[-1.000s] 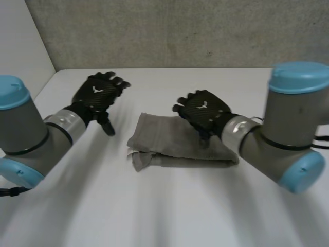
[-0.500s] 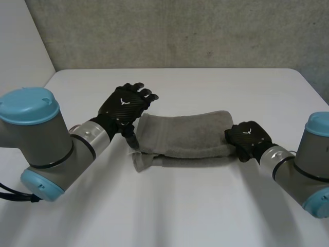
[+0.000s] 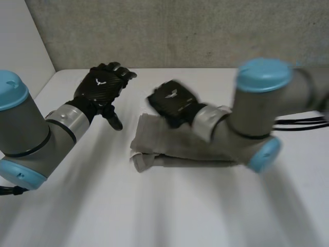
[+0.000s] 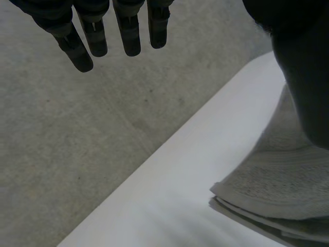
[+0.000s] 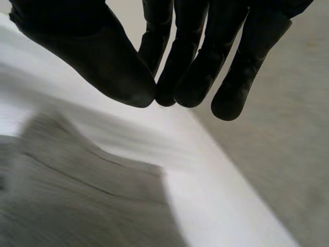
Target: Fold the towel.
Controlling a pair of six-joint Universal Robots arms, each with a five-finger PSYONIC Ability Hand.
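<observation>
A grey towel [image 3: 175,146] lies folded into a long band in the middle of the white table [image 3: 169,216]. My right hand [image 3: 172,103] hovers over the towel's far left part, its arm reaching across the band from the right. Its thumb is pressed to the fingertips [image 5: 195,67] with no cloth between them, and the towel [image 5: 77,200] lies below the palm. My left hand [image 3: 100,87] is raised to the left of the towel, apart from it, with its fingers [image 4: 128,31] straight. The towel's layered end [image 4: 277,185] lies beside that hand.
A grey wall [image 3: 180,31] runs along the table's far edge [image 4: 169,149]. White table surface spreads in front of the towel and to its left. My right arm's elbow [image 3: 257,118] hangs over the towel's right end.
My right hand swung from the towel's right end to its far left part and stays shut. My left hand drew back to the left, away from the towel.
</observation>
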